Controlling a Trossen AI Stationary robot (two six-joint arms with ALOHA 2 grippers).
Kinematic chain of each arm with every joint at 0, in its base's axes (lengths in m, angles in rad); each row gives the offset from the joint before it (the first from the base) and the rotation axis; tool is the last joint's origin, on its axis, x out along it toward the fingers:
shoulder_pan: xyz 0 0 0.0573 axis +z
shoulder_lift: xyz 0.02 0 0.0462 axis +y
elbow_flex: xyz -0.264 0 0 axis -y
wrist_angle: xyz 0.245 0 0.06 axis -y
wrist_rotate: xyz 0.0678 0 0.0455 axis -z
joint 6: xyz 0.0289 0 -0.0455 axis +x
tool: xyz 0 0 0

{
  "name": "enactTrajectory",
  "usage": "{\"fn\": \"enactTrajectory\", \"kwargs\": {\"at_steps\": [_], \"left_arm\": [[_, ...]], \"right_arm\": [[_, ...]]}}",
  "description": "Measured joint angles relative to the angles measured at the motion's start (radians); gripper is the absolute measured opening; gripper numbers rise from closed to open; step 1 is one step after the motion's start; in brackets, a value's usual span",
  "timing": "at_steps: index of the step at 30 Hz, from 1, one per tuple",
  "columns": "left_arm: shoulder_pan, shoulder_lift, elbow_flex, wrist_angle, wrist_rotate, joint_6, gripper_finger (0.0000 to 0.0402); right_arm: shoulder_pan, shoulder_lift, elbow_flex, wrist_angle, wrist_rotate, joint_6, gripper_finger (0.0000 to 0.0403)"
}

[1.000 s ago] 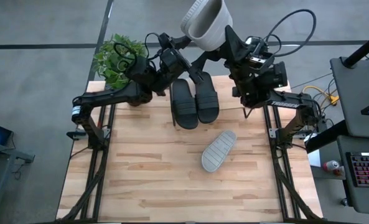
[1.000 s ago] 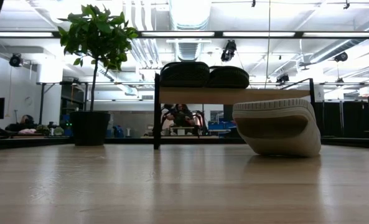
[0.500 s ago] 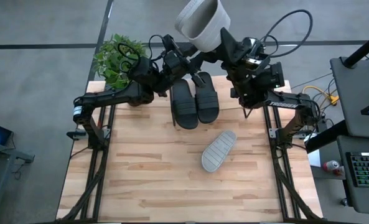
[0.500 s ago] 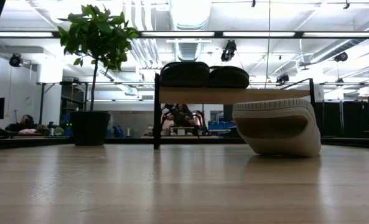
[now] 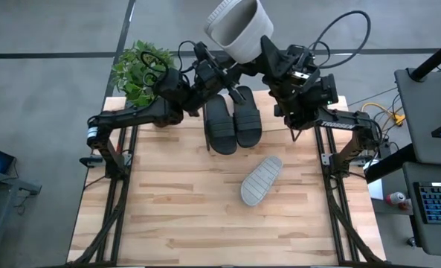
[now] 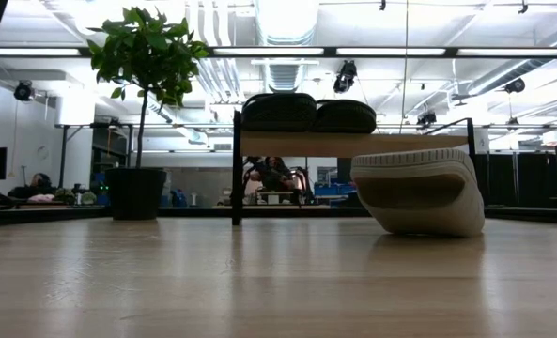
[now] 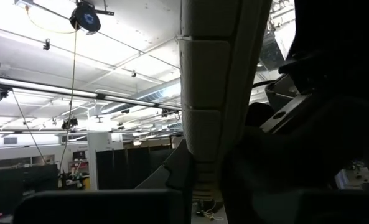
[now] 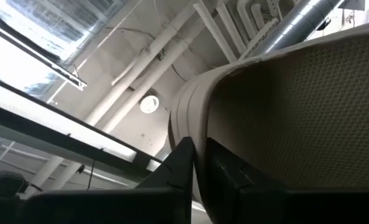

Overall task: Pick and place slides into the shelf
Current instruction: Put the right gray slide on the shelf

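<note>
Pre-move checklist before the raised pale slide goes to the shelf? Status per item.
1. Right gripper has the raised pale slide: ok, its fingers pinch the edge.
2. Left gripper also on that slide: ok, shut on its sole edge in the left wrist view.
3. Free space on the shelf: ok, the black pair fills only its plant-side half.
4. Slide is clear of the black pair: ok, held high above the table.
5. Second pale slide waiting: ok, sole up on the table.
6. Grip firmness for a handover: cannot tell.
</note>
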Motion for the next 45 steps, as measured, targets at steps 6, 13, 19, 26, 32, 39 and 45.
{"fn": "enactTrajectory", "kwargs": {"at_steps": [6, 13, 19, 26, 32, 39, 45], "left_arm": [[0.000, -0.003, 0.000, -0.014, -0.002, 0.000, 0.0031], [0.000, -0.003, 0.000, -0.016, -0.023, -0.022, 0.0030], [0.001, -0.016, -0.001, -0.039, -0.077, -0.021, 0.0030], [0.001, -0.082, -0.002, -0.123, -0.162, 0.003, 0.0030], [0.000, -0.106, -0.002, -0.270, -0.192, -0.102, 0.0028], [-0.003, -0.140, -0.004, -0.367, -0.196, -0.152, 0.0028], [-0.003, -0.180, -0.006, -0.391, -0.211, -0.151, 0.0027]], "right_arm": [[0.003, 0.000, 0.000, 0.003, -0.028, -0.043, 0.0070], [0.003, -0.002, 0.006, -0.001, -0.038, -0.022, 0.0168], [-0.001, -0.003, 0.006, -0.004, -0.089, 0.003, 0.0228], [-0.003, -0.045, 0.006, -0.161, -0.142, 0.019, 0.0263], [-0.016, -0.075, 0.005, -0.254, -0.138, 0.008, 0.0266], [-0.024, -0.151, 0.005, -0.481, -0.173, 0.012, 0.0266], [-0.026, -0.262, 0.005, -0.763, -0.131, -0.107, 0.0269]]}}
